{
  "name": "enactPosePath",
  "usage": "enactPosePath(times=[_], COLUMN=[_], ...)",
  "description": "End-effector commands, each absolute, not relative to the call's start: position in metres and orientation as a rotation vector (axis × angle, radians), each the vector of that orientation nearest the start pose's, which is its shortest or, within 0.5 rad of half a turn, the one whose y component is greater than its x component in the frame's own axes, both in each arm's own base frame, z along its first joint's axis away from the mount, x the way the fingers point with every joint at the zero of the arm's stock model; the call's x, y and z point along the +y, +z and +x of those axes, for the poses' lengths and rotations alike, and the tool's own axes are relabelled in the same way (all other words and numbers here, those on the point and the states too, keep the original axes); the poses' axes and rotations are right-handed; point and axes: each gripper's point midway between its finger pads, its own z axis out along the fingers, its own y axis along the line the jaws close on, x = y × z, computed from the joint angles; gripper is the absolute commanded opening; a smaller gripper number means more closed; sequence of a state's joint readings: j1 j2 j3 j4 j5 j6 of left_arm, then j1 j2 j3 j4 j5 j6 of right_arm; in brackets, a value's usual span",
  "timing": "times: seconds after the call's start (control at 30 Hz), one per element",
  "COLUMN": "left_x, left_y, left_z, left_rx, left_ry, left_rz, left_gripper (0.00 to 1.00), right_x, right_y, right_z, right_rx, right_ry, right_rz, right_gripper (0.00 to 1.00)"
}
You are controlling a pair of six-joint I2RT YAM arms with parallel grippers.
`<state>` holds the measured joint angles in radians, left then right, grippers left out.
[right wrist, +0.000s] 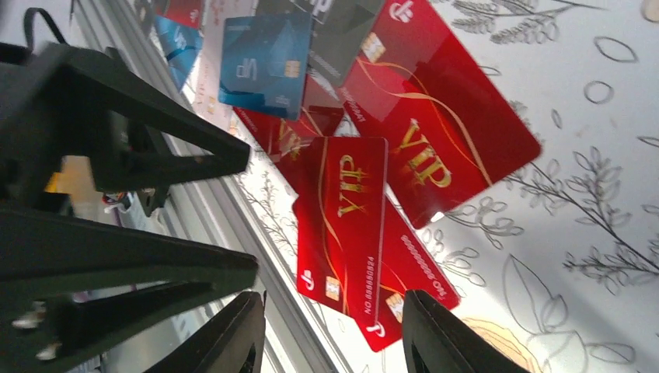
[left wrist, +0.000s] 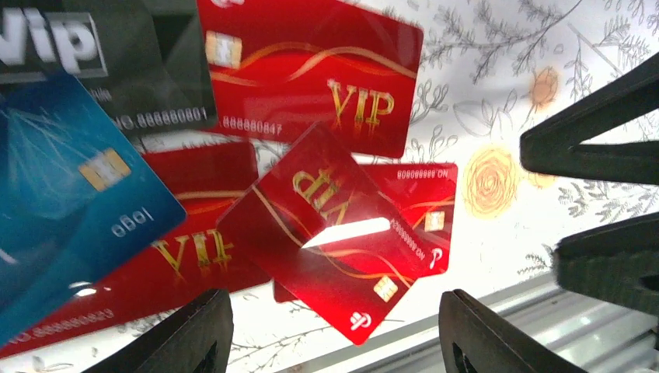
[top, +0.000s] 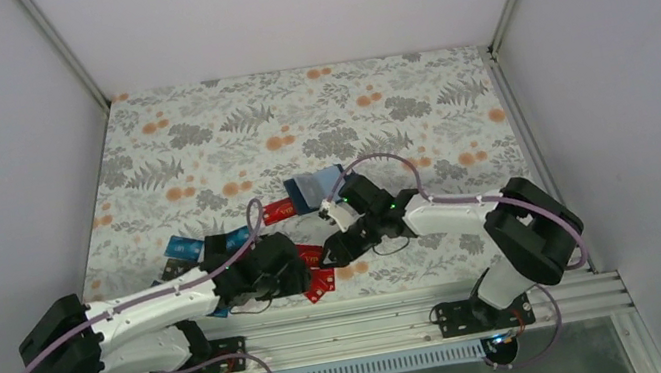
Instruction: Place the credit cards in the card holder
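Several credit cards lie overlapping near the table's front edge: red VIP cards [left wrist: 342,241] [right wrist: 342,225] [top: 317,272], blue ones [left wrist: 70,194] [right wrist: 260,62] [top: 179,246] and dark ones [left wrist: 148,70]. Another red card [top: 278,211] lies beside the card holder [top: 314,189], which lies open farther back, navy with lighter blue inside. My left gripper [left wrist: 336,303] [top: 298,269] hangs open over a tilted red card, nothing between its fingers. My right gripper [right wrist: 332,303] [top: 336,244] faces it, open over the same red cards and holding nothing.
The metal rail [top: 379,318] at the table's front edge runs just beside the red cards. Each wrist view shows the other gripper's black fingers [left wrist: 598,148] [right wrist: 155,148] close by. Floral cloth [top: 197,138] covers the table, with white walls around it.
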<state>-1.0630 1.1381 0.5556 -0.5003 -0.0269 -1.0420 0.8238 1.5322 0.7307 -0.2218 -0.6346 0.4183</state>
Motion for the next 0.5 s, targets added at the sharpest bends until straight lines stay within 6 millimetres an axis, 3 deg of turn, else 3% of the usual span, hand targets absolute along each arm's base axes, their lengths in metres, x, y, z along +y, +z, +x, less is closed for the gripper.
enactPosePath(times=[0.0,0.2,0.47], left_x=[-0.241,-0.249,-0.248], left_y=[0.044,0.027,0.026], left_z=[0.11,0.093,0.082], left_rx=[2.898,2.945,3.006], left_ry=[-0.808,-0.976,-0.966], left_rz=[-0.134,-0.243,-0.363], left_gripper=[0.67,0.64,0.64], right_x=[0.333,0.347,0.357], right_y=[0.072,0.063,0.036], right_z=[0.15,0.149,0.141], right_rx=[2.634,2.64,2.719], right_ry=[1.311,1.359,1.334], right_rz=[-0.885,-0.928,-0.944], right_gripper=[0.46,0.37,0.32])
